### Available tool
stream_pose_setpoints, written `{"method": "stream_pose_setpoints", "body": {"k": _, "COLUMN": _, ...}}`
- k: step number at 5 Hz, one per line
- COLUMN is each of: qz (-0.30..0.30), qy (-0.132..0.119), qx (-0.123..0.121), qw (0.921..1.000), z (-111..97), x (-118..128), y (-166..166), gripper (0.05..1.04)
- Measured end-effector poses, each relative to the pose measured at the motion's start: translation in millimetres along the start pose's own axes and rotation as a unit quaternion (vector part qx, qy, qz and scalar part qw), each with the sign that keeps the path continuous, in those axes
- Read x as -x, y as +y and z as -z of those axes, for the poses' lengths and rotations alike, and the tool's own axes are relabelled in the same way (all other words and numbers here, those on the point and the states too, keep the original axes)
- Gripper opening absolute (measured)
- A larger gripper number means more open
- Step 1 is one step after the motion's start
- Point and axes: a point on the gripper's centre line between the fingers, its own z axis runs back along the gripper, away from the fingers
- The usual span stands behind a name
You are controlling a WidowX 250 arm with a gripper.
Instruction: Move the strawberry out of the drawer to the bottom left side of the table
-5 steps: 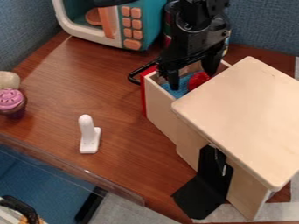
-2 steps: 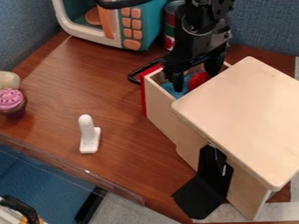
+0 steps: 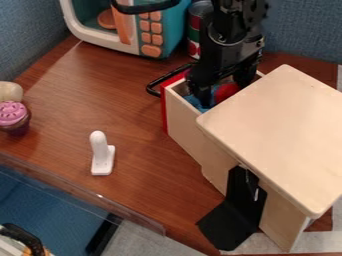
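Gripper [image 3: 224, 95], black, two-fingered: hanging down over the front part of the open drawer [image 3: 185, 122], its fingers standing wide apart, one toward each side of the opening. Strawberry [image 3: 227, 92], red: lying inside the drawer, showing between the spread fingers; whether either finger is touching it, the view is leaving unclear. Blue lining or item [image 3: 194, 101]: lying in the drawer beside the strawberry.

Drawer: jutting out from beneath the pale wooden top [image 3: 274, 132] of its cabinet, showing pale wooden walls, a red front [image 3: 163, 110] and a black handle [image 3: 155, 84]. Black angled piece [image 3: 230, 222]: resting against the cabinet's near side.

White upright piece [image 3: 101, 157], with a flat foot: standing on the brown table [image 3: 100, 100], well apart from the drawer. Cupcake [image 3: 15, 117], pink-topped: sitting at the left edge of the view, a beige rounded item [image 3: 10, 92] lying just behind it. Toy microwave [image 3: 172, 31], teal and white with orange buttons: standing at the back of the table. Can [image 3: 194, 36], banded in red and green: standing just beside it, partly hiding behind the arm
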Motion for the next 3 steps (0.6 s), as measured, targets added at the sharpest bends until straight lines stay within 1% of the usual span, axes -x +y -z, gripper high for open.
{"method": "stream_pose_setpoints", "body": {"k": 2, "qz": 0.003, "qy": 0.012, "qx": 0.006, "qw": 0.9999, "z": 10, "x": 3, "y": -2, "gripper": 0.999}}
{"method": "stream_pose_setpoints", "body": {"k": 3, "qz": 0.018, "qy": 0.031, "qx": 0.005, "qw": 0.9993, "z": 18, "x": 6, "y": -1, "gripper": 0.964}}
